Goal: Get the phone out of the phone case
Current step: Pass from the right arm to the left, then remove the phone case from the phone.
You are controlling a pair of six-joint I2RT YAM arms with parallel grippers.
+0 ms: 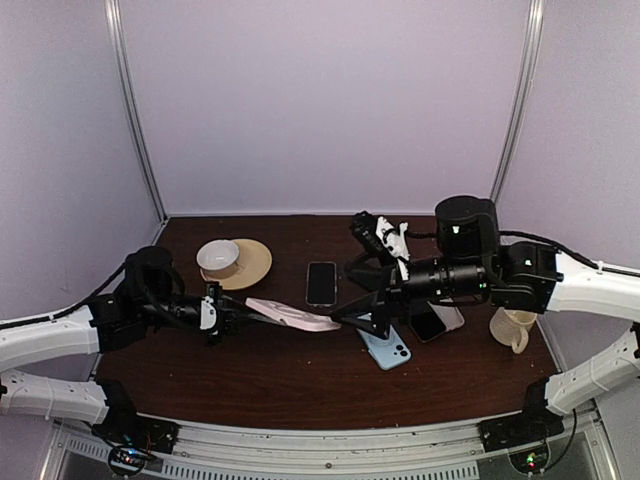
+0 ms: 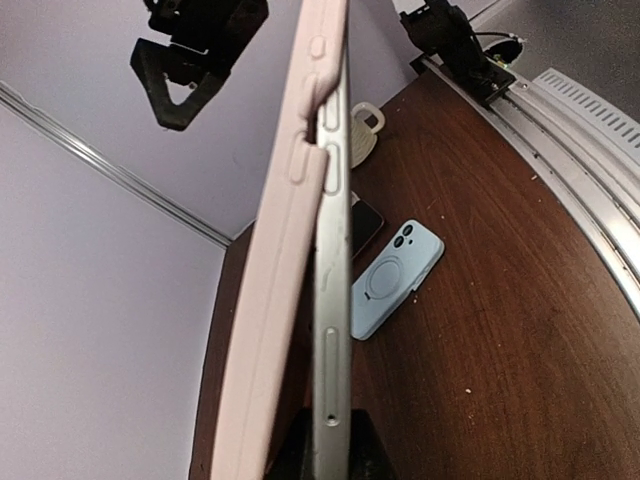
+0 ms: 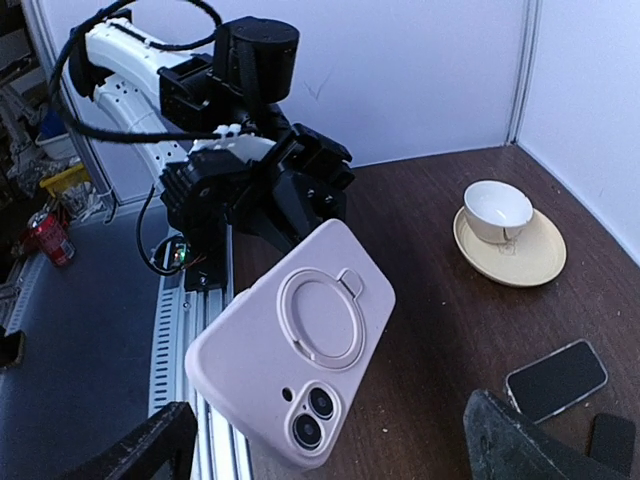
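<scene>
Lilac walls (image 1: 320,100) close in a dark brown table (image 1: 300,385), and from my seat the work sits at mid-table, held above the wood. My left gripper (image 1: 232,318) is clamped tight on one end of the phone (image 2: 332,340), which sits inside the pale pink phone case (image 3: 300,340); the pair sticks out toward the right arm. On the left wrist camera I see them edge-on: the phone's silver side runs beside the pink wall of the case, and near the side buttons the case's lip stands a little off the metal. I cannot tell whether the finger on the case side presses the case or the phone itself. My right gripper (image 1: 358,320) has its jaws spread wide and holds nothing. On its own camera the two fingers (image 3: 140,455) show at the bottom corners, with the back of the case, ring and twin lenses toward me, between them and apart from both. Under that gripper a light blue case (image 1: 388,350) lies on the table. A black phone (image 1: 321,283) lies flat farther back, a white cup (image 1: 218,256) stands on a tan saucer (image 1: 258,262) at the back left, a second dark phone (image 1: 428,324) lies near the blue case, and a cream mug (image 1: 512,328) stands at the right
</scene>
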